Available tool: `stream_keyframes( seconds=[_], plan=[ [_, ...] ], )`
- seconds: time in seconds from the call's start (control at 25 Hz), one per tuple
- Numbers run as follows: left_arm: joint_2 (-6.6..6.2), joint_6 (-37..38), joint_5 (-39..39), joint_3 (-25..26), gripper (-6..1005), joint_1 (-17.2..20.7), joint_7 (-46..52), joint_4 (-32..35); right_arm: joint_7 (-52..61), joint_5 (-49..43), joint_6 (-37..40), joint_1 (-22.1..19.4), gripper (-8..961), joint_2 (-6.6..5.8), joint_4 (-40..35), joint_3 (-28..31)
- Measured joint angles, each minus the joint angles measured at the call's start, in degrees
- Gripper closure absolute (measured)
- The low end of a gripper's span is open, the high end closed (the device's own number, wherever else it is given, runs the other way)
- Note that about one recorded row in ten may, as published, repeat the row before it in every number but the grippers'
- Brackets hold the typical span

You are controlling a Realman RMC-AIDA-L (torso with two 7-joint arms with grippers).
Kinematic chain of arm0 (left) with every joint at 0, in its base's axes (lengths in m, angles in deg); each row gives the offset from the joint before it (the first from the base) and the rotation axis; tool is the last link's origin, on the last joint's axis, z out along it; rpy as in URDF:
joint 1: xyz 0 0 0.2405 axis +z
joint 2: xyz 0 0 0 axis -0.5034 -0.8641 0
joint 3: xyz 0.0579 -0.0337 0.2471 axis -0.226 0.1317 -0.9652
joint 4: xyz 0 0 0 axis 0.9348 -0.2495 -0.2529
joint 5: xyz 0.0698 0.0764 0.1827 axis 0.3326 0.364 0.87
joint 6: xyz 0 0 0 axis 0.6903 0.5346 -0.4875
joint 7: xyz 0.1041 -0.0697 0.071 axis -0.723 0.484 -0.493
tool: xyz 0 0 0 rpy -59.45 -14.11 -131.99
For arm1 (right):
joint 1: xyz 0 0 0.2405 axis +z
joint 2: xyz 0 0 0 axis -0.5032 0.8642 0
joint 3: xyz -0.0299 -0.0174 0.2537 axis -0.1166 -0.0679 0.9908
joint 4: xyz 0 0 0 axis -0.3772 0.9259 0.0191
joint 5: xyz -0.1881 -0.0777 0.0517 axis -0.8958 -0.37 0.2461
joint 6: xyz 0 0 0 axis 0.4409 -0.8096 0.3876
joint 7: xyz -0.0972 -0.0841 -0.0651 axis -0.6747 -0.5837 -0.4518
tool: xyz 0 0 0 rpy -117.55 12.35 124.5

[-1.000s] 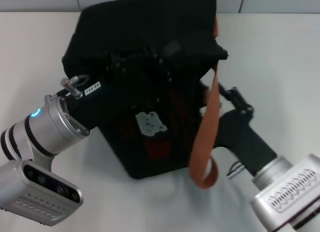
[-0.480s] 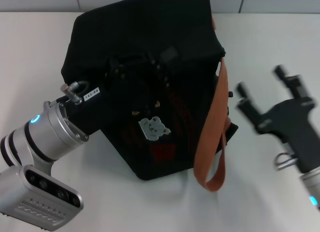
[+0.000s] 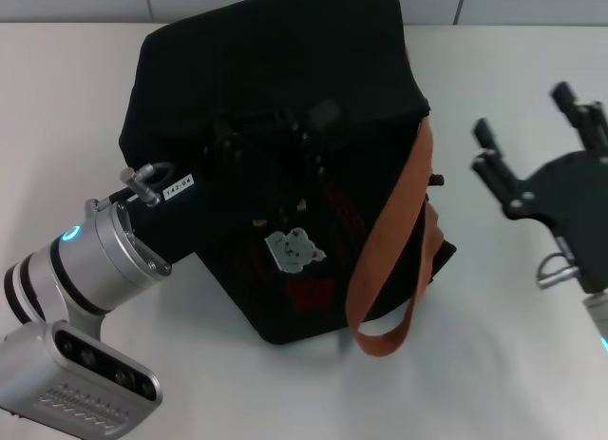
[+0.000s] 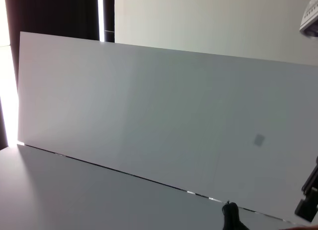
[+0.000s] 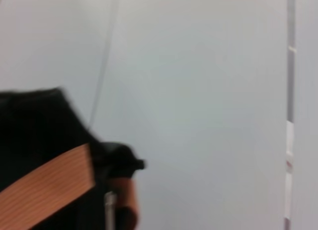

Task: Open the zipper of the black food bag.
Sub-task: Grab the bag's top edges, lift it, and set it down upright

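Centrally in the head view sits the black food bag point(image 3: 275, 164) — boxy soft fabric, orange webbing handle point(image 3: 394, 240) looping lower right. Left gripper point(image 3: 223, 136) reaches onto it; its jaws cannot be told. Right gripper point(image 3: 537, 126), far right, spread wide, empty. Zipper unseen; the right wrist view shows only bag corner point(image 5: 35, 135) and strap.

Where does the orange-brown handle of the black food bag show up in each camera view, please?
Head view: the orange-brown handle hangs down the black food bag's right side and loops near the table.
Left wrist view: just a sliver at the bottom right edge; otherwise a pale wall and surface show.
Right wrist view: the handle crosses the lower left corner as a ribbed band over black fabric.
Shared landmark: the bag's black fabric, in the head and right wrist views.
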Motion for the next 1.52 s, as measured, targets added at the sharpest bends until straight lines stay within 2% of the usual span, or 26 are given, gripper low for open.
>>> stream_keyframes(
  seconds=[0.28,0.76,1.28,1.52],
  plan=[
    [0.00,-0.17,0.04,-0.18,908,-0.38,-0.70,-0.72,-9.51,0.04,-3.20,3.39,123,0.07,1.82,-3.04],
    [0.00,0.07,0.03,-0.20,908,-0.53,-0.73,-0.84,-11.92,-0.10,-7.14,6.94,122,0.03,2.35,-5.94],
    [-0.01,0.20,-0.11,-0.35,907,-0.77,-0.73,-1.27,-17.21,0.35,-10.85,10.85,123,0.03,4.42,-5.35],
    [0.01,0.22,-0.06,-0.72,907,-0.80,-0.73,-1.31,-17.51,0.46,-10.39,11.44,127,0.03,5.39,-4.04]
  ],
)
